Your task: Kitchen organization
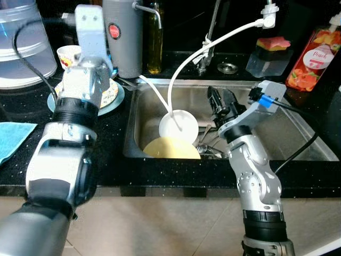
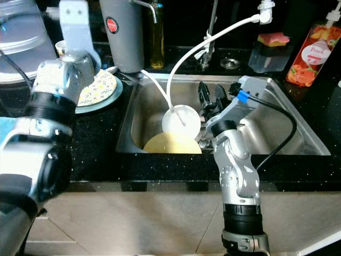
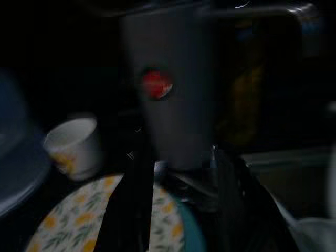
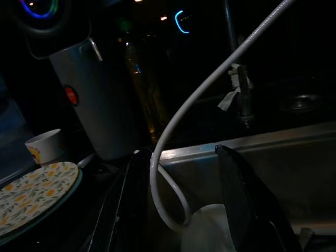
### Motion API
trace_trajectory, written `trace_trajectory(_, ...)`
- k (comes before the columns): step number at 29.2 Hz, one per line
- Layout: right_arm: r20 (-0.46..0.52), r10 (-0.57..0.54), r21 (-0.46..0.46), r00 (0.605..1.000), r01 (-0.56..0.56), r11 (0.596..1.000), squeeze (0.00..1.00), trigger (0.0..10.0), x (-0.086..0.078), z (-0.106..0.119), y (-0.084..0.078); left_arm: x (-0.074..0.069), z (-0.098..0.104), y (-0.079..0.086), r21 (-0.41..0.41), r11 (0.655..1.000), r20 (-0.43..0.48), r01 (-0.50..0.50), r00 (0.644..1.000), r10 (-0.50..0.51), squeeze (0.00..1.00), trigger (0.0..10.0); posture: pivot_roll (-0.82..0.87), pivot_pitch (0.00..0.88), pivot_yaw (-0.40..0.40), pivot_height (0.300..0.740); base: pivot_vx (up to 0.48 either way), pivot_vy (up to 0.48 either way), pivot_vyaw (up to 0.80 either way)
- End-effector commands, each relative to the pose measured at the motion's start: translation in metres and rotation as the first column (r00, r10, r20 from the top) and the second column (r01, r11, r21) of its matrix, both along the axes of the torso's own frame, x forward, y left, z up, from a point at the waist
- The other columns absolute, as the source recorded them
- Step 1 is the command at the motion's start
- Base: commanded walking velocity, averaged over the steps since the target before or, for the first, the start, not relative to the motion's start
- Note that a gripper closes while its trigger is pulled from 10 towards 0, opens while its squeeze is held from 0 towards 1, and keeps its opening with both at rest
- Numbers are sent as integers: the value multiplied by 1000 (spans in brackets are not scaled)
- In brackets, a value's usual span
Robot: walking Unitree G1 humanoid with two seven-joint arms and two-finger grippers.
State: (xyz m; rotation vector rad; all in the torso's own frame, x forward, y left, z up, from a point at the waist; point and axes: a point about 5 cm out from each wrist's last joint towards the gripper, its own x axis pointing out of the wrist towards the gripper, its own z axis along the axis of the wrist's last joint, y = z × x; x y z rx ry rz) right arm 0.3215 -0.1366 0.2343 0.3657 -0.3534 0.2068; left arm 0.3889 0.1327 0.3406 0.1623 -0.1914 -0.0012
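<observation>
While I stood at the black bench (image 1: 106, 160), my right hand (image 1: 221, 104) hung down inside the steel sink (image 1: 287, 133), its two black fingers (image 4: 239, 202) spread apart and holding nothing. Just beside it lay a white bowl (image 1: 178, 125) with the white hose (image 1: 213, 42) dipping into it, and a pale yellow plate (image 1: 170, 148) leaned near the sink's front wall, touching the bowl. My left hand (image 3: 181, 210) hovered over the flowered plate (image 2: 98, 88) on the bench to the sink's left, fingers (image 3: 126, 210) parted and empty in the dim wrist view. Behind that plate stood a small paper cup (image 1: 69, 55), a tall grey flask (image 1: 123, 37) with a red badge, and an oil bottle (image 1: 155, 40). A blue cloth (image 1: 13, 138) lay at the bench's left edge, and a peach bottle (image 1: 313, 56) stood right of the sink.
</observation>
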Motion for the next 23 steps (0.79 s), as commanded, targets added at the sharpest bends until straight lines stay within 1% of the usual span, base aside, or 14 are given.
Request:
trace_trajectory(1,-6,-14,-1,1000,14,1000,0,10000,-3,0,-3,-11,10,-6,-19,999,61,38,997,-37,0,10000,333,37,-24,740,0,0,0)
trace_trajectory(2,-7,-17,-3,1000,17,1000,0,10000,-3,0,-4,-20,12,-8,-22,998,93,62,994,-60,0,10000,332,42,-31,740,0,0,0)
trace_trajectory(3,-7,-17,-3,1000,17,1000,0,10000,-3,0,-4,-20,12,-8,-22,998,93,62,994,-60,0,10000,332,42,-31,740,0,0,0)
trace_trajectory(5,-10,-24,-11,1000,23,1000,0,10000,-4,0,-4,-37,14,-13,-4,997,171,83,982,-81,0,10000,331,50,-41,740,0,0,0)
trace_trajectory(6,-10,-24,-11,1000,23,1000,0,10000,-4,0,-4,-37,14,-13,-4,997,171,83,982,-81,0,10000,331,50,-41,740,0,0,0)
trace_trajectory(8,-10,-34,-23,999,34,999,0,10000,-5,1,-5,-52,9,-20,22,993,226,113,967,-115,0,10000,323,60,-59,740,0,0,0)
trace_trajectory(9,-7,-45,-32,999,44,998,0,10000,-5,2,-6,-59,4,-25,53,991,250,123,959,-133,0,10000,320,63,-63,740,0,0,0)
trace_trajectory(10,-7,-45,-32,999,44,998,0,10000,-5,2,-6,-59,4,-25,53,991,250,123,959,-133,0,10000,320,63,-63,740,0,0,0)
trace_trajectory(11,-5,-58,-41,998,58,997,0,10000,-6,3,-7,-68,-2,-31,81,987,262,137,953,-154,0,10000,317,66,-69,740,0,0,0)
trace_trajectory(12,-5,-58,-41,998,58,997,0,10000,-6,3,-7,-68,-2,-31,81,987,262,137,953,-154,0,10000,317,66,-69,740,0,0,0)
trace_trajectory(14,-2,-82,-50,997,82,995,0,10000,-7,5,-11,-79,-10,-38,117,980,252,162,949,-187,0,10000,314,68,-73,740,0,0,0)
trace_trajectory(18,-2,-99,-52,995,99,994,0,10000,-7,6,-14,-82,-13,-41,108,979,232,173,953,-194,0,10000,312,70,-75,740,0,0,0)
trace_trajectory(21,0,-118,-50,993,118,992,0,10000,-7,8,-15,-90,-23,-43,70,985,207,158,964,-170,0,10000,306,74,-79,740,0,0,0)
trace_trajectory(23,0,-122,-48,993,122,991,0,10000,-8,8,-16,-92,-27,-44,71,985,208,155,964,-167,0,10000,306,74,-79,740,0,0,0)
